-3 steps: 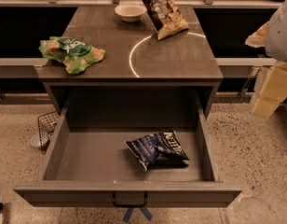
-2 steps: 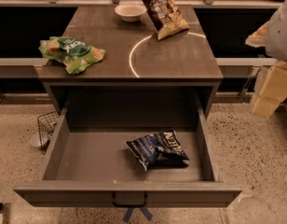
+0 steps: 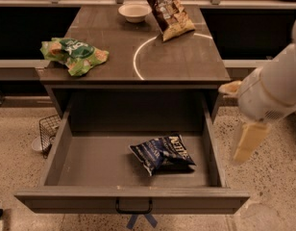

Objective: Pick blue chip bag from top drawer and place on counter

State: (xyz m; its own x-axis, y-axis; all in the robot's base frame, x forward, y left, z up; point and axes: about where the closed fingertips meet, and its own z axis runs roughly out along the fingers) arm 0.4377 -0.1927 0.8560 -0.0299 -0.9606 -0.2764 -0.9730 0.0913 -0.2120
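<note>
The blue chip bag (image 3: 162, 153) lies flat on the floor of the open top drawer (image 3: 90, 160), right of its middle, with white lettering facing up. The drawer is pulled fully out and its black handle (image 3: 133, 208) faces me. The counter (image 3: 181, 61) with the white circle arc sits above it. My gripper (image 3: 244, 146) hangs on the white arm at the right, outside the drawer's right wall, right of the bag and above its level. It holds nothing.
A green bag (image 3: 73, 54) lies on the counter's left edge. A brown-and-cream bag (image 3: 168, 11) and a white bowl (image 3: 134, 12) stand at the counter's back. A wire basket (image 3: 48, 129) sits on the floor left of the drawer.
My arm has moved down and to the left, from beside the counter's right edge to beside the drawer's right wall. The bags and drawer have not moved.
</note>
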